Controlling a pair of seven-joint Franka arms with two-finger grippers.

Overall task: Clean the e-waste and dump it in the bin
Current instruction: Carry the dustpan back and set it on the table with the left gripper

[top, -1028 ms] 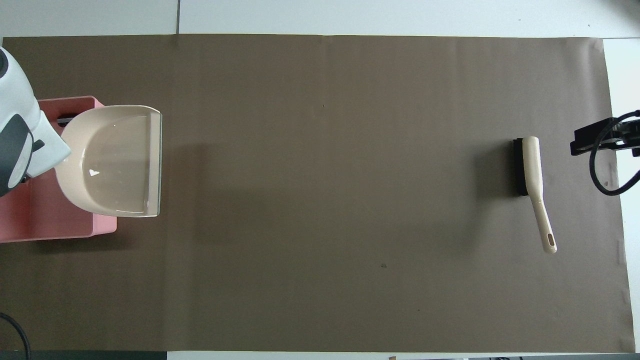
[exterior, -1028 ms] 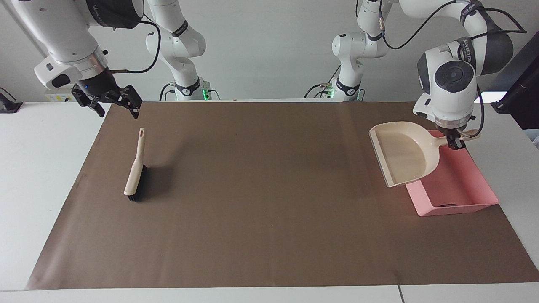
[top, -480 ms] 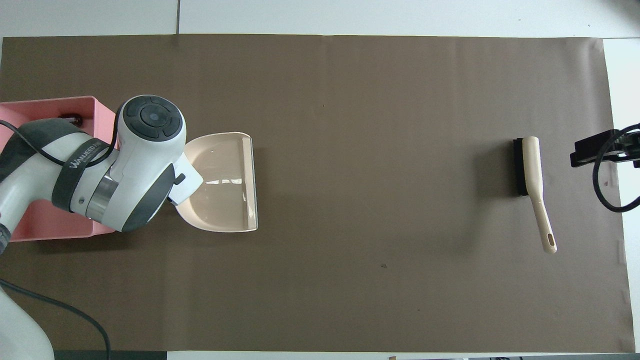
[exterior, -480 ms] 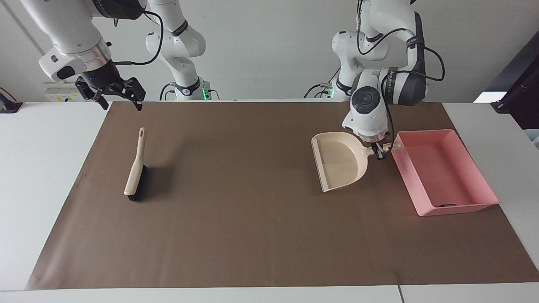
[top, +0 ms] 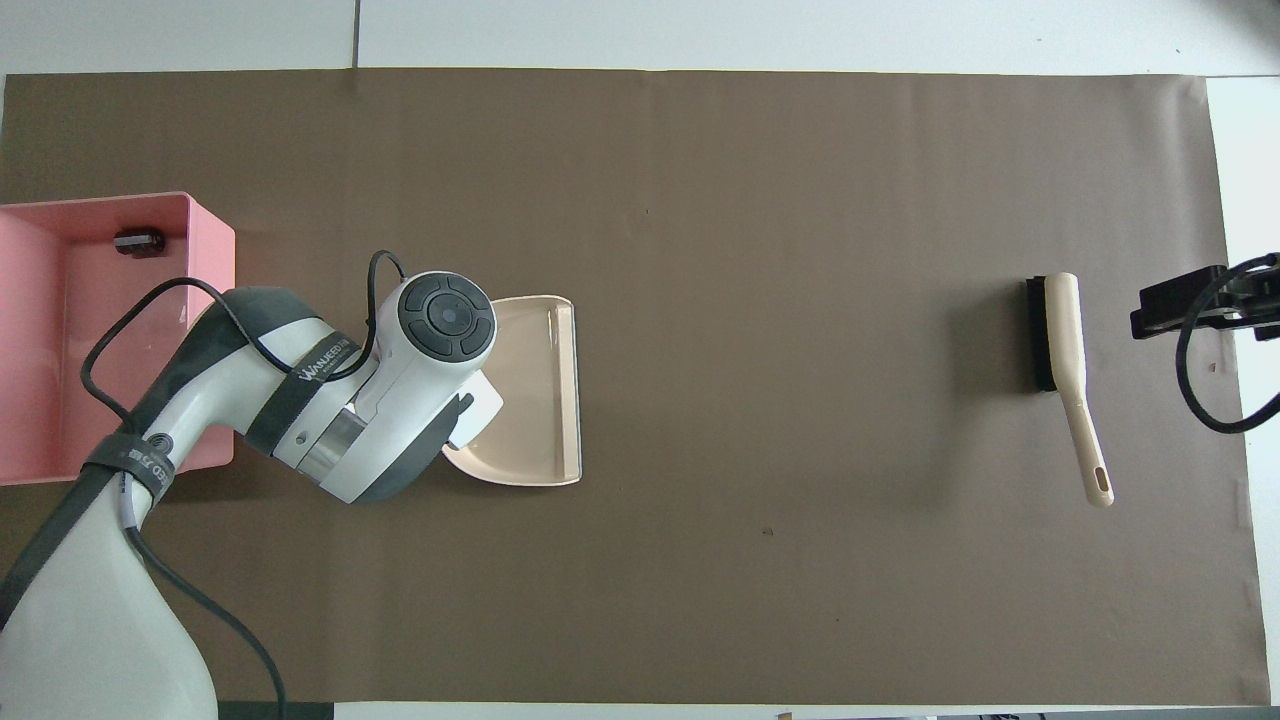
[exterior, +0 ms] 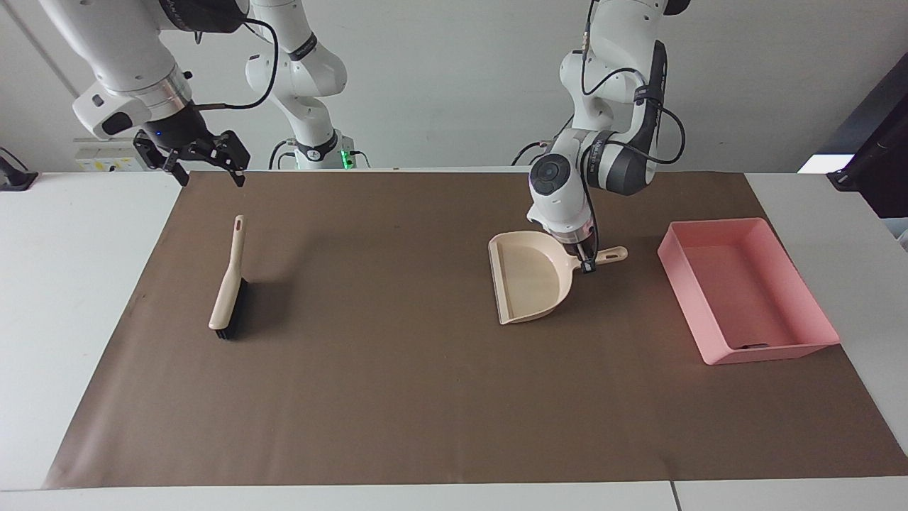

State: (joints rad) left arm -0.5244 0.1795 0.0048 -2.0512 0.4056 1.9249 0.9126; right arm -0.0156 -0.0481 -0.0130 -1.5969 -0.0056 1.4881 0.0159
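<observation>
My left gripper is shut on the handle of the beige dustpan, which is held low over the brown mat beside the pink bin, toward the table's middle. In the overhead view the left wrist hides that gripper and part of the dustpan. The pan looks empty. A dark bit of e-waste lies inside the bin against its wall farthest from the robots. My right gripper hangs open and empty over the mat's edge at the right arm's end.
A beige hand brush with black bristles lies on the mat at the right arm's end, its handle pointing toward the robots. The same brush shows beside the right gripper. White table surrounds the mat.
My left arm has carried the dustpan from above the bin toward the table's middle and is lowering it toward the mat. The right gripper has shifted only slightly.
</observation>
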